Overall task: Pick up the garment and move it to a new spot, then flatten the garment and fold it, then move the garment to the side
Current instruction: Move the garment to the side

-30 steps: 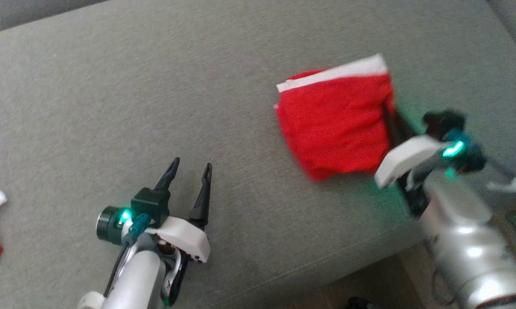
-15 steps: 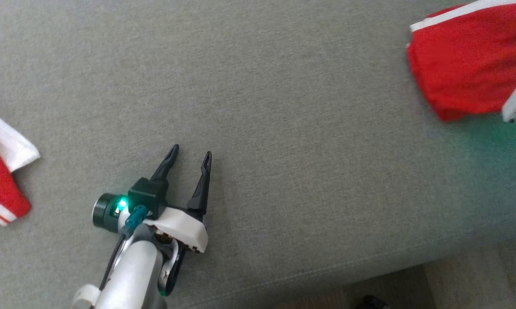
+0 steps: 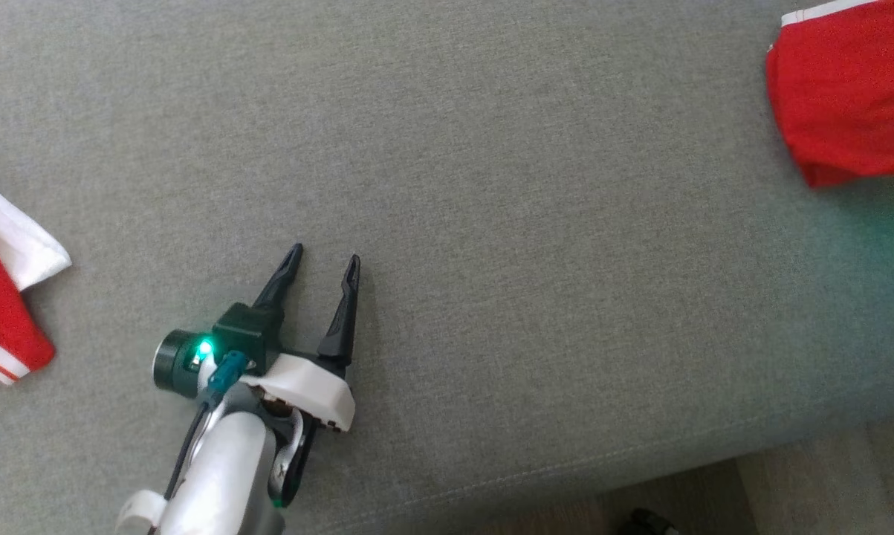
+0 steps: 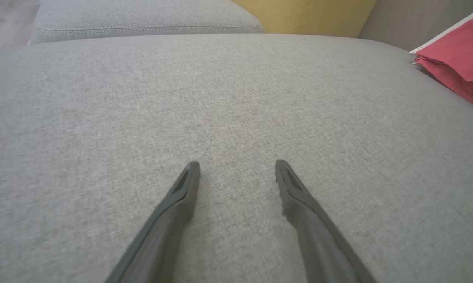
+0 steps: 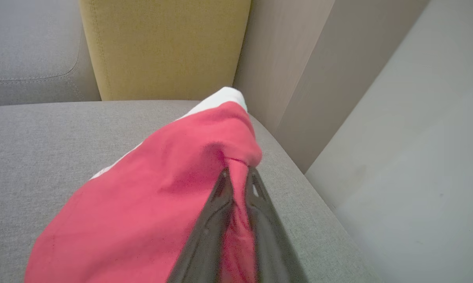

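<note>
Your right gripper pinching the folded red garment at the far right corner of the grey seat cushion.
Its two dark fingers stand almost together, a fold of red cloth nipped between the tips. The garment, white-banded along its far edge, lies just before the yellow back cushion. Your left gripper has its jaws spread wide and empty, low over bare fabric near the front edge, well apart from the garment, forearm rising from the lower left, fingers angled forward. A second red-and-white cloth lies at the left edge.
</note>
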Robot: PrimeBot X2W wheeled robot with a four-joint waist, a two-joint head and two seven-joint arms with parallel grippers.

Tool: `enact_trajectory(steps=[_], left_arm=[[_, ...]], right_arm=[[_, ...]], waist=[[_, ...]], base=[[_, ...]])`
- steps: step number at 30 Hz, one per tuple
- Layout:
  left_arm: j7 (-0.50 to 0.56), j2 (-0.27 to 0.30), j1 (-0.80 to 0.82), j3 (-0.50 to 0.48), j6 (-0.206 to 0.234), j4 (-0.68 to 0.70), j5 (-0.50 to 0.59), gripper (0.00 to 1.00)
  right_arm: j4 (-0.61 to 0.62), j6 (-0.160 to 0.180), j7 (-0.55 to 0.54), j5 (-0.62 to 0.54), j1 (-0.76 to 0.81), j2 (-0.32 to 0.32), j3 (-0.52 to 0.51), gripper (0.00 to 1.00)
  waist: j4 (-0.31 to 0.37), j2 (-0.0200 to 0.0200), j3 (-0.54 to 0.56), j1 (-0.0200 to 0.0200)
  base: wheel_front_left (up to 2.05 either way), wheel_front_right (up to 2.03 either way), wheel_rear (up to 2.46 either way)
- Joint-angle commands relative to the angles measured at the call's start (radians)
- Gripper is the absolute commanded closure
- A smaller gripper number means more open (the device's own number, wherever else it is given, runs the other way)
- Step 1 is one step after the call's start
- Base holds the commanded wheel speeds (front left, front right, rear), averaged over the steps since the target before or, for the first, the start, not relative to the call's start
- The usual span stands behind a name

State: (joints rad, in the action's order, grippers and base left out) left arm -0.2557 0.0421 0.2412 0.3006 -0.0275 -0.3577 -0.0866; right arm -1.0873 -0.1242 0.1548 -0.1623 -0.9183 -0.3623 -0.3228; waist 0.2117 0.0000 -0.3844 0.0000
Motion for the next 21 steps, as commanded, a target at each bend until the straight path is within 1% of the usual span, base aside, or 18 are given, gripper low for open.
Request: enact_trajectory(steps=[1, 7, 10, 16, 21], left_arm=[[-0.006, 0.008, 0.025, -0.039, -0.001, 0.021, 0.006, 0.00], [-0.006, 0.008, 0.021, -0.048, 0.008, 0.019, -0.001, 0.00], [-0.006, 0.008, 0.014, -0.053, 0.024, 0.022, -0.010, 0.00], [-0.006, 0.008, -0.003, -0.077, 0.062, 0.024, -0.024, 0.00], [-0.006, 0.008, -0.017, -0.107, 0.091, 0.027, -0.035, 0.00]], right_arm=[[0.038, -0.007, 0.012, -0.008, -0.032, -0.015, 0.001, 0.00], [0.091, -0.007, 0.068, -0.052, -0.042, 0.007, -0.018, 0.00], [0.136, -0.007, 0.091, -0.057, -0.039, 0.057, 0.002, 0.00], [0.241, -0.007, 0.106, 0.004, 0.017, 0.178, 0.109, 0.00], [0.351, -0.007, 0.107, 0.094, 0.137, 0.253, 0.211, 0.00]], waist=[[-0.001, 0.0000, 0.001, 0.0000], [-0.013, 0.0000, 0.014, 0.0000], [-0.025, 0.0000, 0.033, 0.0000], [-0.064, 0.0000, 0.076, 0.0000], [-0.115, 0.0000, 0.116, 0.0000]], base=[[0.00, 0.00, 0.00], [0.00, 0.00, 0.00], [0.00, 0.00, 0.00], [0.00, 0.00, 0.00], [0.00, 0.00, 0.00]])
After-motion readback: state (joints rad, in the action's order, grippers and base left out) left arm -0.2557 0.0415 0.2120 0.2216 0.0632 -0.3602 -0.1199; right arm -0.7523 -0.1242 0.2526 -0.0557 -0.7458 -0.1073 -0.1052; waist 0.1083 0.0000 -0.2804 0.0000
